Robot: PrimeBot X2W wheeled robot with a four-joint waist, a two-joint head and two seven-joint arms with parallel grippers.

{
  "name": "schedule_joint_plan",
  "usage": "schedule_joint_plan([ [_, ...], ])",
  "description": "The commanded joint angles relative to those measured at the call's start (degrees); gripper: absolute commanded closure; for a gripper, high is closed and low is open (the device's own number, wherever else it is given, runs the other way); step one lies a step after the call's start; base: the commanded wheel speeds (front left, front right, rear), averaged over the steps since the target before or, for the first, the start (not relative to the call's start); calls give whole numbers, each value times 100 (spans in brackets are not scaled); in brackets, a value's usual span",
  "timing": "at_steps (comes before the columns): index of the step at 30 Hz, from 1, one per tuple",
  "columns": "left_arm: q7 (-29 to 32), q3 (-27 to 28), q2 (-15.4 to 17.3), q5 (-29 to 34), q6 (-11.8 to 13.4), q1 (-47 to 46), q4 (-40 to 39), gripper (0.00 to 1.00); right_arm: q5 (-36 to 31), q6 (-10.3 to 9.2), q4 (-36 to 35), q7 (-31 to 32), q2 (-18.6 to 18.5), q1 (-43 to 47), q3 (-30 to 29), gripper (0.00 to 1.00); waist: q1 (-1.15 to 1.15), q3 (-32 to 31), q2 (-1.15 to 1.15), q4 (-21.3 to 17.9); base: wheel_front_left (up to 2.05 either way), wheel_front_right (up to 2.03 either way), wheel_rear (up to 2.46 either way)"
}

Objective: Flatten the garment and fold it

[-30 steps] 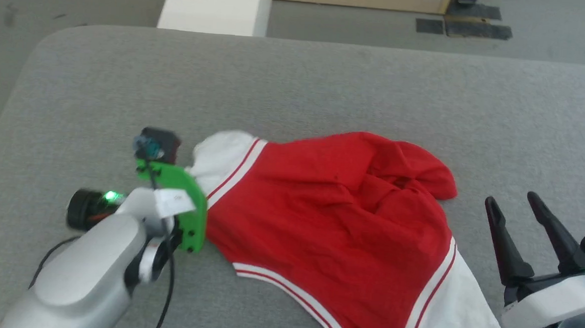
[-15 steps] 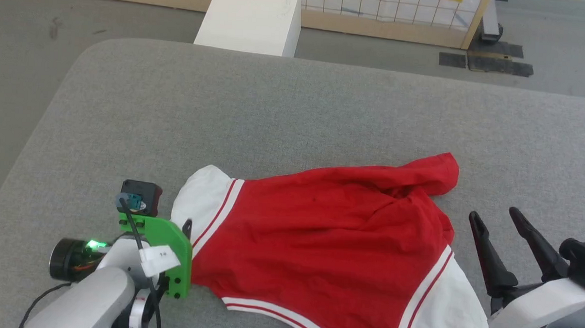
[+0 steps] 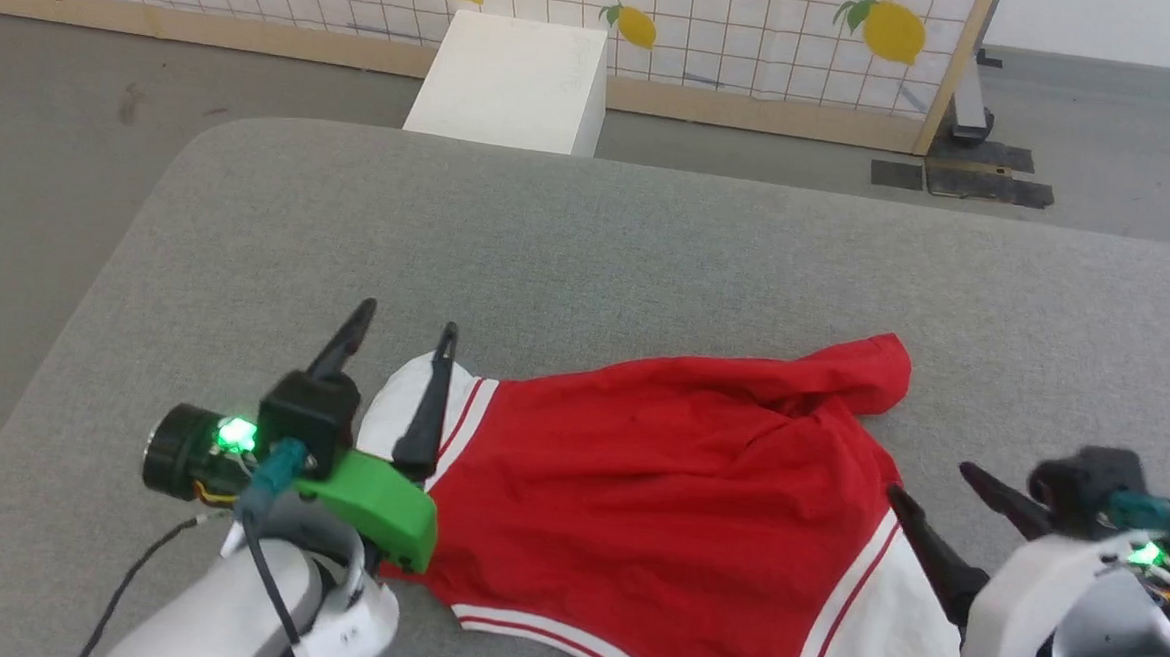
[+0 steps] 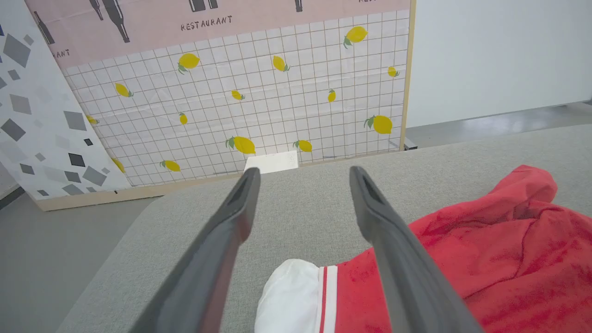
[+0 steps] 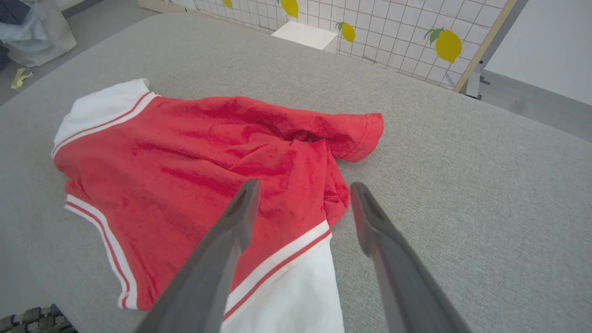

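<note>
Left claw [image 3: 410,316]: fingers spread wide, nothing between them, nothing gripped. It sits at the left end of the garment [image 3: 656,492], fingers aimed away from me toward the lemon-print panel [image 3: 740,36]. In the head view its inner finger crosses the left-hand sleeve [image 3: 386,408]. In the left wrist view that sleeve lies low between the two fingers. I cannot tell whether either finger touches the cloth.

Right claw [image 3: 928,479]: fingers likewise wide apart, empty. It stands at the right end of the garment, beside the right-hand sleeve [image 3: 889,635]. In the right wrist view one finger overlaps the red body and the striped trim. The other finger is over bare table [image 3: 550,237].

Garment position and condition:
1. It lies on the grey padded table, nearer to me than the middle, stretched from left to right between my two claws.
2. One white sleeve marks each end, each joined to the red body by red-and-white stripe trim.
3. A second striped band runs along the near edge of the red body.
4. The red body is not flat: creases run across it, and cloth is bunched toward the right.
5. A red flap [image 3: 873,369] sticks out at the far right, folded over on itself.

Beyond the table's far edge a white box [image 3: 508,79] stands on the floor in front of the panel.
</note>
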Motion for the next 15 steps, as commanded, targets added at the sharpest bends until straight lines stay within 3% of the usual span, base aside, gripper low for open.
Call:
schedule_joint_plan([
  [1, -137, -66, -42, 144, -31, 72, -1, 0, 65, 20, 61, 265, -118, -232, 104, 0, 0, 68, 0, 56, 0, 0, 0],
  [7, -407, -168, -132, 448, -87, 135, -37, 0, 211, 20, 624, 1409, -459, -979, 459, 0, 0, 326, 0, 258, 0, 0, 0],
  [15, -473, -195, -362, 510, -237, 44, 31, 0, 374, 20, 1564, 2218, -626, -1788, 856, 0, 0, 684, 0, 630, 0, 0, 0],
])
